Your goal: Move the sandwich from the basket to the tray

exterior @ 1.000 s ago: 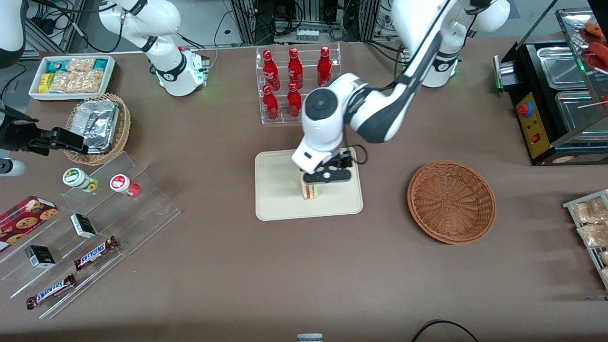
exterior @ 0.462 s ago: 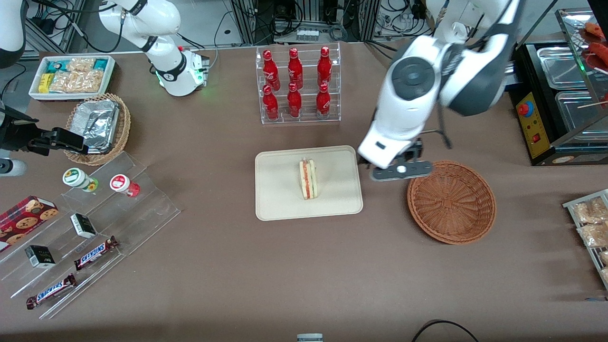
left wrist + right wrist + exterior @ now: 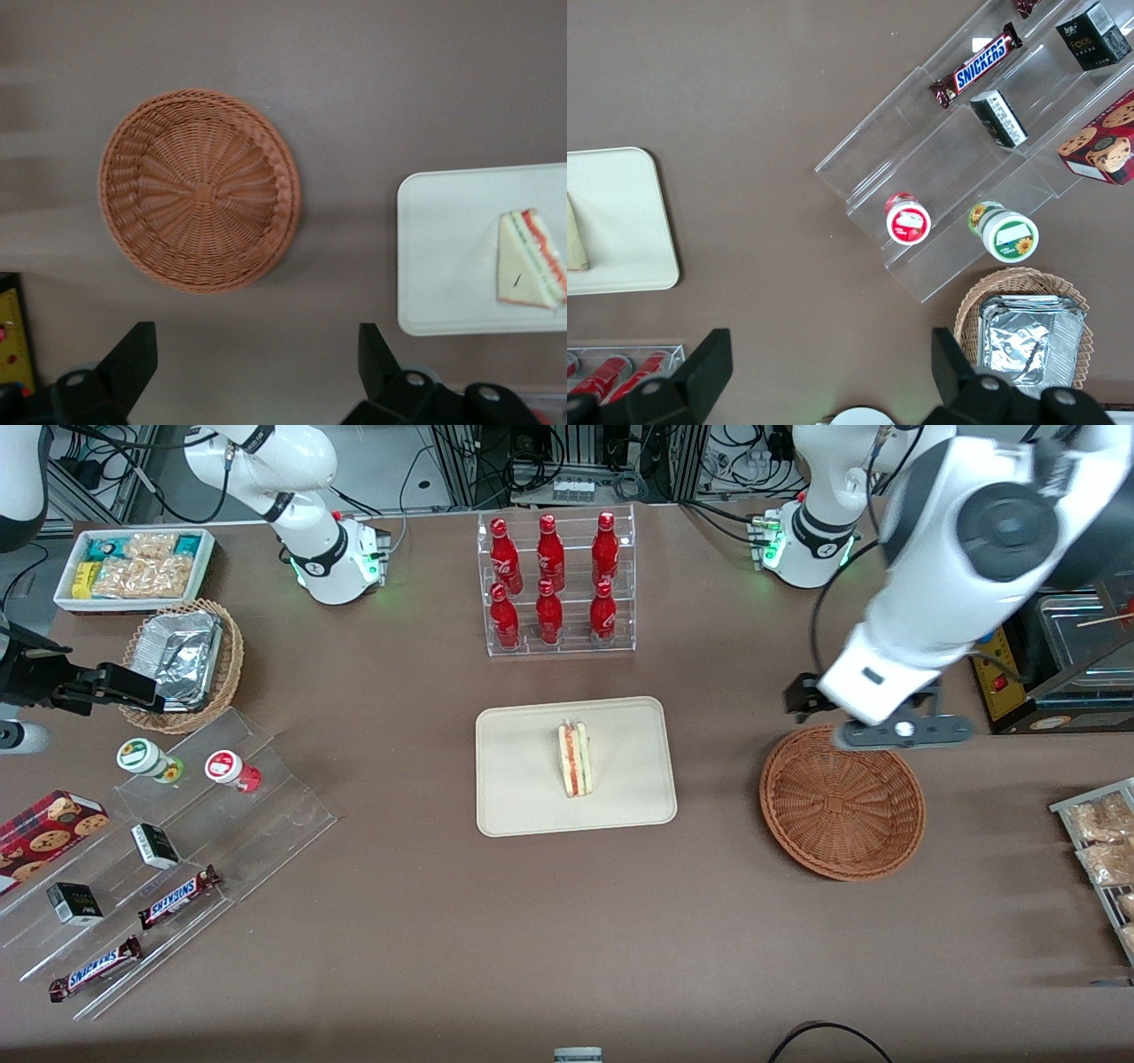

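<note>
The sandwich (image 3: 575, 760) (image 3: 530, 270), a pale wedge with red and green filling, lies on the cream tray (image 3: 514, 802) (image 3: 443, 257) in the middle of the table. The reddish-brown wicker basket (image 3: 842, 802) (image 3: 199, 188) sits beside the tray, toward the working arm's end, with nothing in it. My gripper (image 3: 899, 732) (image 3: 255, 359) hangs high over the basket's rim that is farther from the front camera. It is open, its two black fingers (image 3: 133, 354) wide apart with only bare table between them.
A clear rack of red bottles (image 3: 554, 584) stands farther from the front camera than the tray. A black food warmer (image 3: 1028, 646) and a rack of snack packets (image 3: 1099, 841) flank the basket at the working arm's end. Acrylic steps with snacks (image 3: 177, 824) lie toward the parked arm's end.
One second ago my gripper was down at the sandwich on the tray. It has since left the sandwich there, risen, and swung sideways to above the basket.
</note>
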Robot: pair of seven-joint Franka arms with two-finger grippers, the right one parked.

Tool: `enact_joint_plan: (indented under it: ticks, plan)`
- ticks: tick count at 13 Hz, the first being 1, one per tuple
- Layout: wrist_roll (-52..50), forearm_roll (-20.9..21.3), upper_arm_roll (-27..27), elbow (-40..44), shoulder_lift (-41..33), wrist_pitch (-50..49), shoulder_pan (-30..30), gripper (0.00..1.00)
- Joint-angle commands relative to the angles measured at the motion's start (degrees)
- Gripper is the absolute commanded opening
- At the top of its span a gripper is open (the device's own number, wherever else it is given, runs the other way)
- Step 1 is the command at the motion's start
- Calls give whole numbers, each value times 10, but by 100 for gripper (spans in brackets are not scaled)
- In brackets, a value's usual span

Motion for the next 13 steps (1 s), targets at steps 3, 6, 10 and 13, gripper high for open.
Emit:
enact_joint_plan:
  ticks: [3,6,10,13]
  plan:
    - [111,-15,-7,-34,-57,-27,70,100]
    - [179,-22,-6,-42,-73,-30,124,100]
    - [178,-19,-7,-35,-70,-27,136,100]
    - [179,-29,-9,-11,-58,-23,124,100]
